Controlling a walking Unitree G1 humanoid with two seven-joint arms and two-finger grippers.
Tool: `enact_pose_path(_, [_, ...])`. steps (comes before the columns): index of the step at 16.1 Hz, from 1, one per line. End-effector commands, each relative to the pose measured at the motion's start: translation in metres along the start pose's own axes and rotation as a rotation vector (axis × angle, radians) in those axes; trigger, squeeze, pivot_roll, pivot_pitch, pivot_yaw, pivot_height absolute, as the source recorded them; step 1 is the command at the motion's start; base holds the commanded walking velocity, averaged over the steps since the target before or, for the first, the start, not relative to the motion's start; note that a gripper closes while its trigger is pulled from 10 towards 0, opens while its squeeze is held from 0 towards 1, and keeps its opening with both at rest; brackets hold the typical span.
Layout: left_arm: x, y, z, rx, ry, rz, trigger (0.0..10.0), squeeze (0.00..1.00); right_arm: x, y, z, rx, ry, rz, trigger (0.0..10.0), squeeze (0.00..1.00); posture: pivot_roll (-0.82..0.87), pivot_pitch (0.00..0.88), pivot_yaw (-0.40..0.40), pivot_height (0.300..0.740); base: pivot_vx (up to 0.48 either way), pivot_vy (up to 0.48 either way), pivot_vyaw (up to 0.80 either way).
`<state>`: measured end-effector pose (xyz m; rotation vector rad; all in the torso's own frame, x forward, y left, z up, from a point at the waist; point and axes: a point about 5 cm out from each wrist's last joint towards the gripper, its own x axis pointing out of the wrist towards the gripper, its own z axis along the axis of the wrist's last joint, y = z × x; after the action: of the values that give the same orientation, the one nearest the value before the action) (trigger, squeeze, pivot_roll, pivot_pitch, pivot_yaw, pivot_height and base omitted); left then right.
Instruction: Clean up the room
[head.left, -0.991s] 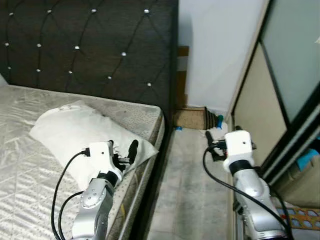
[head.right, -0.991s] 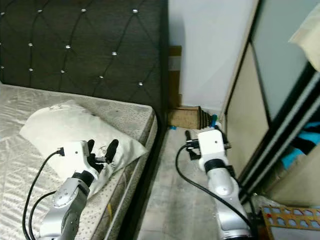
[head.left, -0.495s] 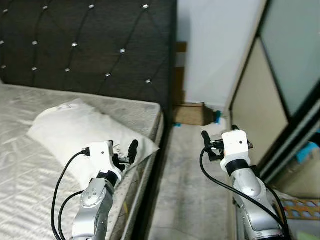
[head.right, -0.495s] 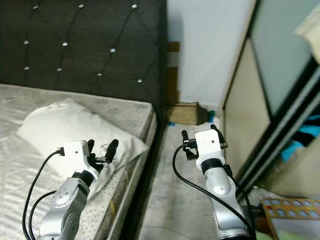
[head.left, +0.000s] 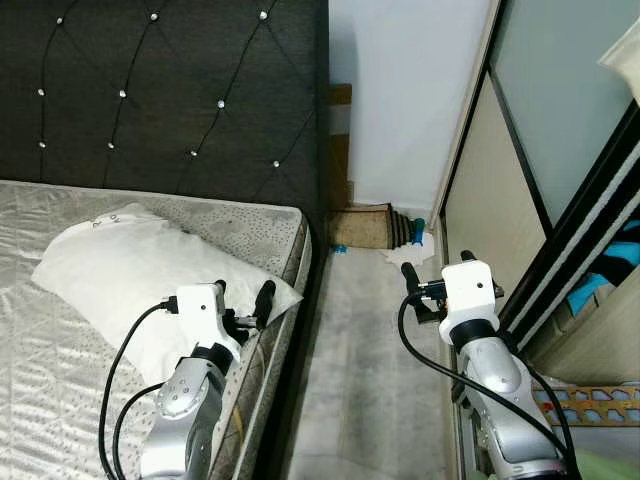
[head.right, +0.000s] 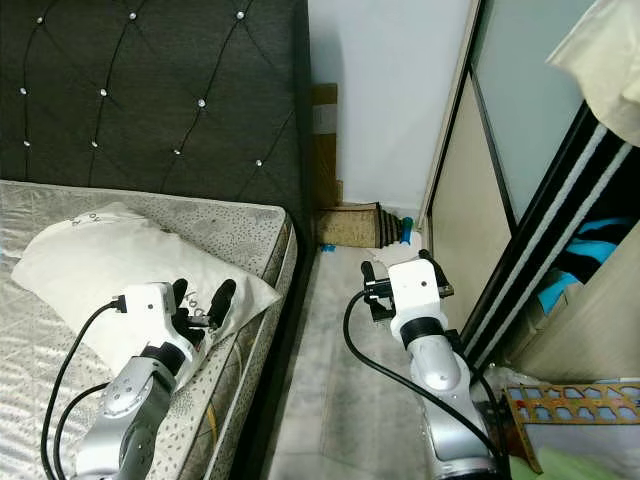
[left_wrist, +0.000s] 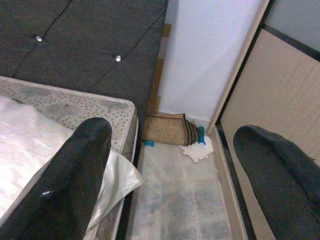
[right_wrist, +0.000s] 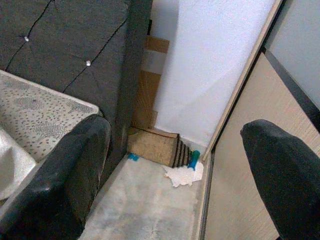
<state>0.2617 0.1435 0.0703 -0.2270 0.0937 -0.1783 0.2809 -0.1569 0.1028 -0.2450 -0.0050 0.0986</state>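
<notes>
Both jaws open, crumpled tissue (right_wrist: 184, 174) well ahead

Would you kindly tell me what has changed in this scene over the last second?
Mainly the view: the head camera has swung toward the wardrobe side, so the whole picture shifted. Nothing was taken hold of or let go. The left end effector still hovers open over the pillow at the mattress edge, and the right end effector stays open above the floor, facing the white crumpled scrap in the corner.

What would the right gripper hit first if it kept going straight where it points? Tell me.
Judging by its wrist view, the open right gripper would probably reach the white wall above the crumpled paper in the corner first; depth is uncertain.
</notes>
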Motion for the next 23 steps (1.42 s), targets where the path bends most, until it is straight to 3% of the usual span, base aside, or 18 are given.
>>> enact_pose_path(1, [0.0006,0.0001,0.0014,0.015,-0.001,0.001,10.0,0.0,-0.0005,-0.0015,-0.0006,-0.002,0.007,-0.009,10.0,0.0,-0.16,0.0,0.05,0.74,0.0,0.0,-0.8])
enact_pose_path(7, [0.0016,0.0001,-0.0016,-0.045,0.019,0.028,10.0,0.0,-0.0024,-0.0017,-0.0019,-0.002,0.011,-0.012,10.0,0.0,-0.17,0.0,0.053,0.74,-0.101,0.045,-0.74])
enact_pose_path(17, [0.0009,-0.0005,-0.003,-0.038,0.028,0.029,10.0,0.0,-0.0032,-0.0028,-0.0018,-0.008,0.01,-0.004,10.0,0.0,-0.17,0.0,0.051,0.74,-0.282,0.296,0.0])
enact_pose_path(23, [0.0004,-0.0023,-0.0029,-0.033,0.018,0.016,10.0,0.0,-0.0036,-0.0032,-0.0026,-0.013,0.013,0.0,10.0,0.0,-0.17,0.0,0.047,0.74,0.0,0.0,0.0])
